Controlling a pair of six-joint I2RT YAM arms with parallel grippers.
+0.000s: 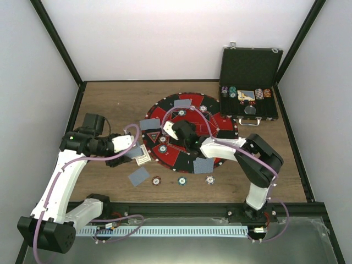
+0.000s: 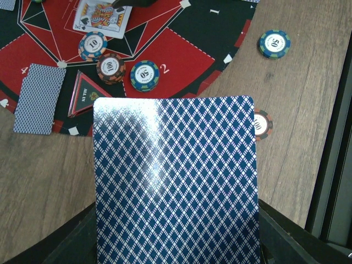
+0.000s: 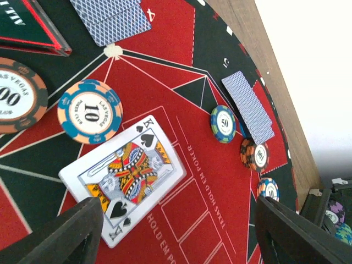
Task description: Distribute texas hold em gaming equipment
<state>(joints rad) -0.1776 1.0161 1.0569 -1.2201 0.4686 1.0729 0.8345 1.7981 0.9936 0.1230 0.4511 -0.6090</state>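
My left gripper (image 2: 176,242) is shut on a deck of blue-backed playing cards (image 2: 175,176), held over the wood beside the mat's near-left edge (image 1: 138,154). My right gripper (image 3: 187,231) stands open over the red-and-black mat (image 1: 220,122), holding nothing. A face-up king of spades (image 3: 122,176) lies flat on the mat by its left finger. Striped chips (image 3: 89,111) (image 3: 224,124) (image 3: 254,155) and face-down cards (image 3: 247,107) (image 3: 110,19) lie around it. A black triangular marker (image 2: 85,94) sits next to three chips (image 2: 110,68).
The open black case (image 1: 250,82) with more chips stands at the back right. Three chips (image 1: 182,180) and a face-down card (image 1: 138,176) lie on the wood in front of the mat. Black frame rails border the table.
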